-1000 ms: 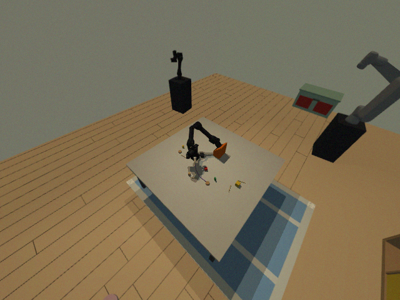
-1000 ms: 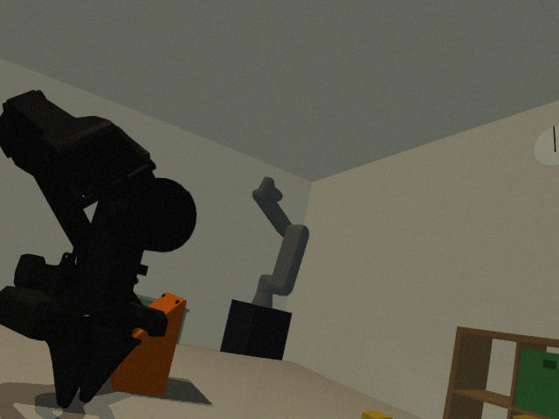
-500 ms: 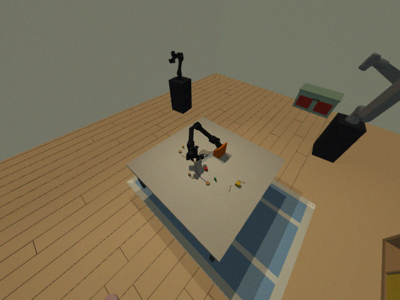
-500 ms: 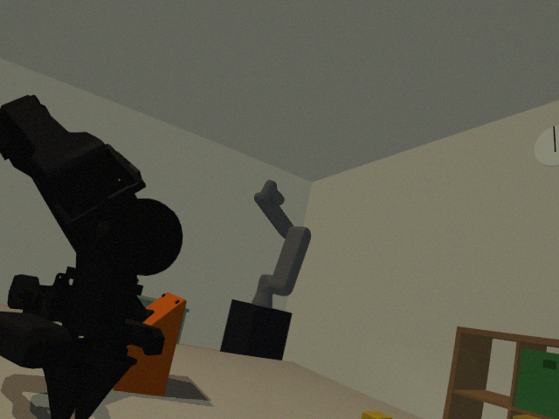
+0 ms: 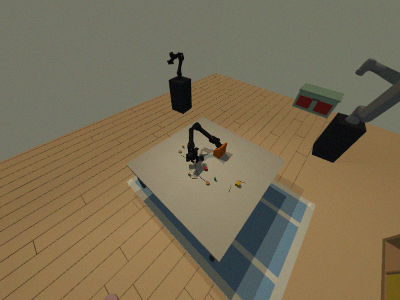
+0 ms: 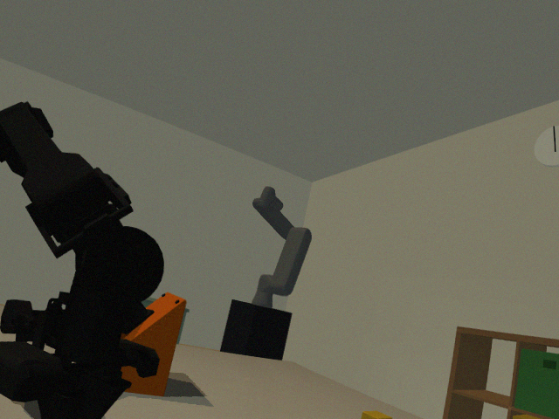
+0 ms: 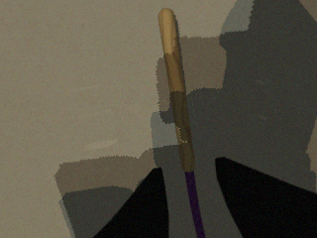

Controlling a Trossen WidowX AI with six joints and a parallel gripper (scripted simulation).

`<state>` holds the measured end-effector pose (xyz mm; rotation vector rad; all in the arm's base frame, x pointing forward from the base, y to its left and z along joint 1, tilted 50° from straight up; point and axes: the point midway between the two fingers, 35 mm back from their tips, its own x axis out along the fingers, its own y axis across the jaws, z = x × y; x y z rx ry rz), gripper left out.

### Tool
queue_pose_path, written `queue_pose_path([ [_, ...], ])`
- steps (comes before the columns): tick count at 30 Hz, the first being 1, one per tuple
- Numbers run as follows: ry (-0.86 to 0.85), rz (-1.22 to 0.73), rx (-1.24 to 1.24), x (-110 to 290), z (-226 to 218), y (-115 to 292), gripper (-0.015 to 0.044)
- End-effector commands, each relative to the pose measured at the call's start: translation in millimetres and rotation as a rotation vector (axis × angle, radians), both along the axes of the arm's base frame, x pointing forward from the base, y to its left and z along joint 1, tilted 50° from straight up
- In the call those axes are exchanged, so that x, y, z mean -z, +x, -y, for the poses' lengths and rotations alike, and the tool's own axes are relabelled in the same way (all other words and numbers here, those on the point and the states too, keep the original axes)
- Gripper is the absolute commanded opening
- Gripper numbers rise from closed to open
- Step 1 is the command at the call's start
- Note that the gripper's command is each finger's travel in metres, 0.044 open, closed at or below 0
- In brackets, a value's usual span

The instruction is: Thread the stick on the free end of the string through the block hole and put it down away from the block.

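The tan wooden stick (image 7: 170, 55) lies ahead of my fingers in the wrist view, tilted slightly left at its far end. Its near end joins the purple string (image 7: 195, 208) (image 5: 200, 177), which passes through the gap between the fingertips. My gripper (image 7: 189, 172) is partly open, with a narrow gap and nothing gripped; each finger stands clear of the string. The string curves to a round button (image 5: 207, 182) in the top view. I cannot make out which piece is the block with the hole. The fingertips are below the frame in the exterior view.
An orange wedge (image 5: 220, 150) (image 6: 155, 352) stands by the arm's base. A red piece (image 5: 205, 168), a green piece (image 5: 215, 179) and a yellow block (image 5: 237, 183) are on the table (image 5: 210, 222). A loose stick (image 5: 229, 188) lies near the yellow block.
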<state>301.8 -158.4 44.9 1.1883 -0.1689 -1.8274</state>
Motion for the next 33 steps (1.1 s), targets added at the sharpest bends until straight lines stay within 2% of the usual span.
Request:
queue_pose_path([
  [1, -0.004, -0.007, -0.002, 4, 5, -2, 0.0120],
  [9, -0.006, -0.007, -0.002, 9, 11, -4, 0.0120],
  [14, -0.002, -0.002, 0.002, 8, 10, -3, 0.0000],
  [33, 0.000, -0.001, 0.001, 0, 0, 0, 0.0000],
])
